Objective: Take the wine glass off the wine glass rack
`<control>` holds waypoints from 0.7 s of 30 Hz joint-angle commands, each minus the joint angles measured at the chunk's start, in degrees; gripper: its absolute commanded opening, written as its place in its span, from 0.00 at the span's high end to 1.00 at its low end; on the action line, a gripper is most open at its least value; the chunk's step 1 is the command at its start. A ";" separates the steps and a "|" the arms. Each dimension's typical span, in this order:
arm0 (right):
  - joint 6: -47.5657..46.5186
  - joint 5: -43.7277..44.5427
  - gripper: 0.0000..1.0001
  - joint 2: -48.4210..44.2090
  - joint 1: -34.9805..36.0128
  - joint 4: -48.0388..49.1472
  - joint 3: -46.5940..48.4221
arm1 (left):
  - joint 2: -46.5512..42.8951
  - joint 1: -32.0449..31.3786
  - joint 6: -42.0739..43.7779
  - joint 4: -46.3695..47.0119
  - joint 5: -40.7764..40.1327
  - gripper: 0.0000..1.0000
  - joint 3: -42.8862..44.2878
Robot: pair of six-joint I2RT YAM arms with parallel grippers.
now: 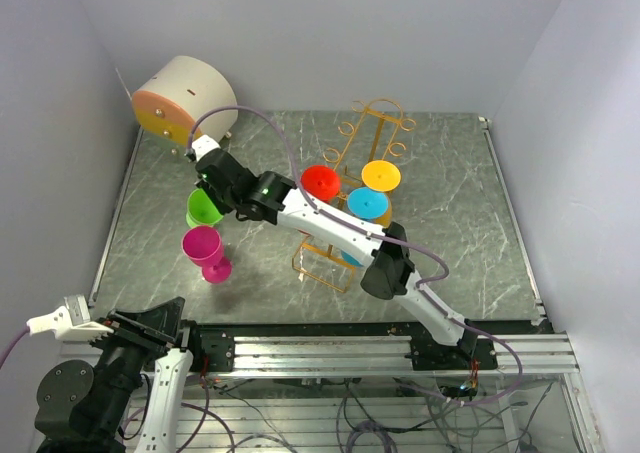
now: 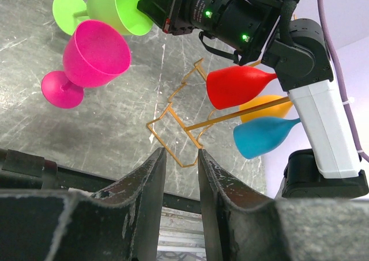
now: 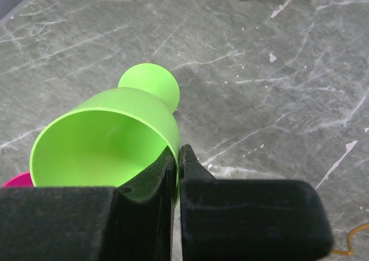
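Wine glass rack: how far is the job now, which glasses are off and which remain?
Done: the pink glass stands on the table, off the rack. In hand: the right gripper pinches the green glass by its rim, tilted, away from the rack. Remaining: the red glass, yellow glass and blue glass hang there.

Grey marbled bench (image 1: 450,243) carries a pink glass (image 1: 205,251) lower left, the rack (image 2: 225,118) mid-frame, and a beige drum (image 1: 185,98) upper left.

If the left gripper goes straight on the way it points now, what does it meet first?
Probably the rack's wire base, lying straight ahead of the left gripper; nothing shows before it, though depth is unclear.
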 commanded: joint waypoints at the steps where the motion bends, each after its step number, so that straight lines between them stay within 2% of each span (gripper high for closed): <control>1: -0.39 0.89 1.00 1.40 0.10 0.38 0.46 | -1.07 0.83 0.65 -0.02 -0.92 0.61 -0.22; 21: 1.36 2.32 0.99 2.88 -1.58 0.61 0.12 | -1.79 0.91 0.32 -0.28 -0.82 0.61 -1.49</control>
